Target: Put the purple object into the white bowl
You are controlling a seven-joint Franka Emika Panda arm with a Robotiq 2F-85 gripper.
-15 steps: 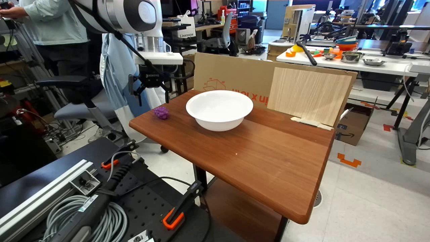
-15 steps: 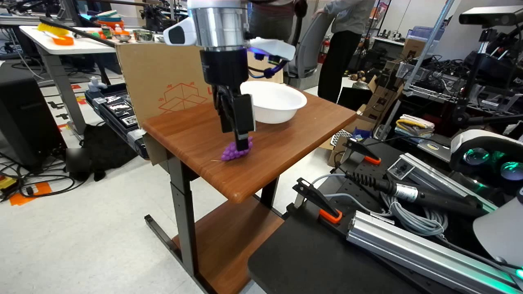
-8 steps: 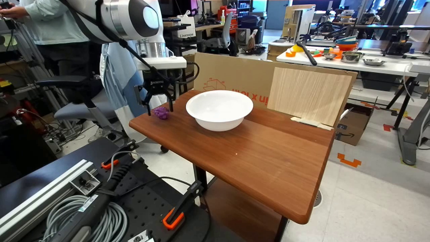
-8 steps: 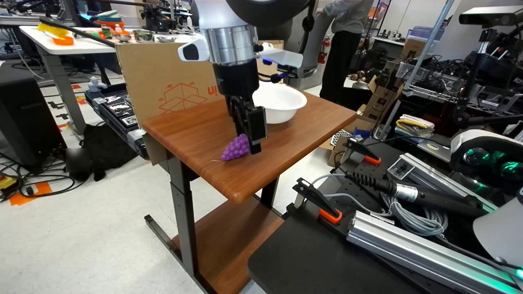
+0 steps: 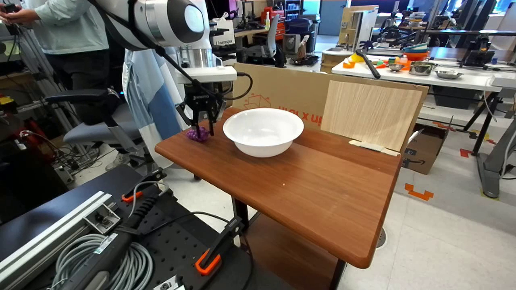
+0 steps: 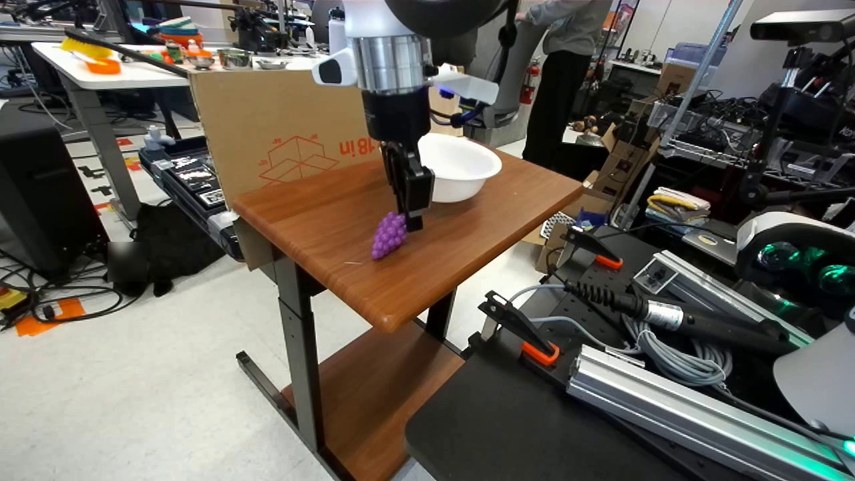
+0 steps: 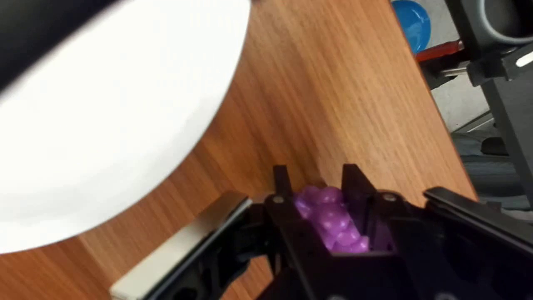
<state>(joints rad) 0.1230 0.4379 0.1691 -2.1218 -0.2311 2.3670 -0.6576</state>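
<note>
Gripper (image 7: 317, 179) clenched on purple grapes (image 7: 333, 221) near a short edge of the worktop (image 5: 322, 193); can't tell if they touch it. White bowl (image 5: 263, 150) farther in from that edge, grapes outside it. Cardboard (image 6: 287, 113) stands along a long edge.

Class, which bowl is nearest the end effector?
The white bowl, on the brown table beside the end effector; the metal bowls and coloured bowls stand farther back.
</note>
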